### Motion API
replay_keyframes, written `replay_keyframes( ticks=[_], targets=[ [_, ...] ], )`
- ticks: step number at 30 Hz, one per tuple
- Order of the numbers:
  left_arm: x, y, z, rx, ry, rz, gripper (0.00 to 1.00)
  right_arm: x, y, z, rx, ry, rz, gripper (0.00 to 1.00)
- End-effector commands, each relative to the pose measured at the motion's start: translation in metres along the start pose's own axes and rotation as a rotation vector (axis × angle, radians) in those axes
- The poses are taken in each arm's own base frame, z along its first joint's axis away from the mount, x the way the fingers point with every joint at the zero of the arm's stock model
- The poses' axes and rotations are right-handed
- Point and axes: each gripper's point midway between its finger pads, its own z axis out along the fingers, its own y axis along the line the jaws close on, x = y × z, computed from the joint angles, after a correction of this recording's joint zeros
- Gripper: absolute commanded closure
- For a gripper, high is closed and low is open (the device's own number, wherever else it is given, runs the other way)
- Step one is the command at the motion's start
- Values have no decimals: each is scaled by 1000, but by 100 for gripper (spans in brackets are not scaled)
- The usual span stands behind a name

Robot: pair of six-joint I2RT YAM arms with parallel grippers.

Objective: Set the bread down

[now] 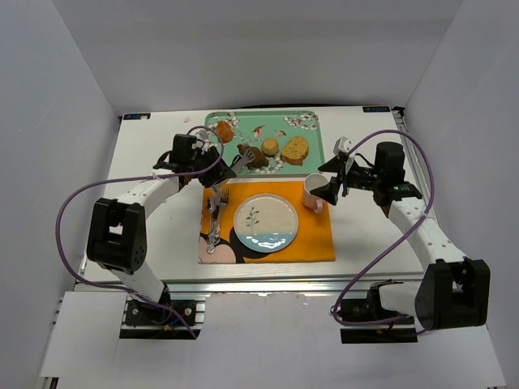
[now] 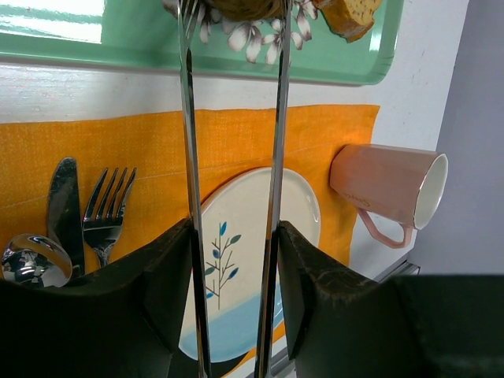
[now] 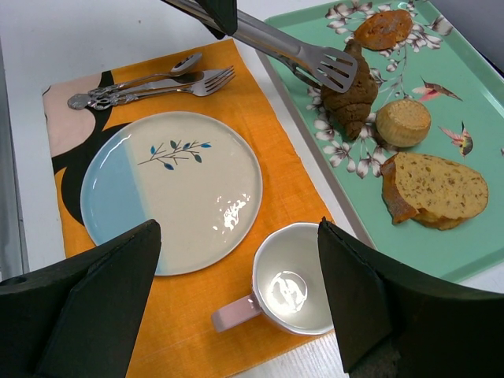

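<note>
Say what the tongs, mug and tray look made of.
The tongs: polished metal, probably steel, with a mirror-bright shine. The mug: likely glazed ceramic, pink outside, with glossy glare inside. The tray: smooth, printed mint surface, plastic or coated metal; the look leaves it open.

Bread (image 3: pixel 347 106) matt, rough — tongs (image 3: pixel 295 55) glossy metal.

Plate (image 1: pixel 265 222) free; mug (image 1: pixel 313 194), cutlery (image 1: pixel 214 215) flank; tongs (image 3: pixel 299 55) over tray (image 3: pixel 488 102).

The left arm (image 1: pixel 144 194) and right arm (image 1: pixel 422 231) share white links, black joints, purple cables (image 1: pixel 69 212)
</note>
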Motion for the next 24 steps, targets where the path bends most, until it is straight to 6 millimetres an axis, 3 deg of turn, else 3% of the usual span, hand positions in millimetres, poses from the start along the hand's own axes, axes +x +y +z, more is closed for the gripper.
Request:
replay_keyframes(
  ticks=[1,9,14,21,24],
  targets=[
    [-13,-21,-5,61,-28,31,45,-6,0,-3,3,-23,-31,15],
    [-14,-12,10,37,-3,21,51,-9,0,-4,5,-27,-34,15],
    [-13,-15,4,43,-5,31,71,-10,1,-6,8,-29,-38,15],
    [-16,-33,-30,67,-56,83,95,-10,4,-8,5,-29,-39,15],
    [-13,-44,-50,94,-76,104,100,-10,3,-9,6,-29,-40,15]
  ],
)
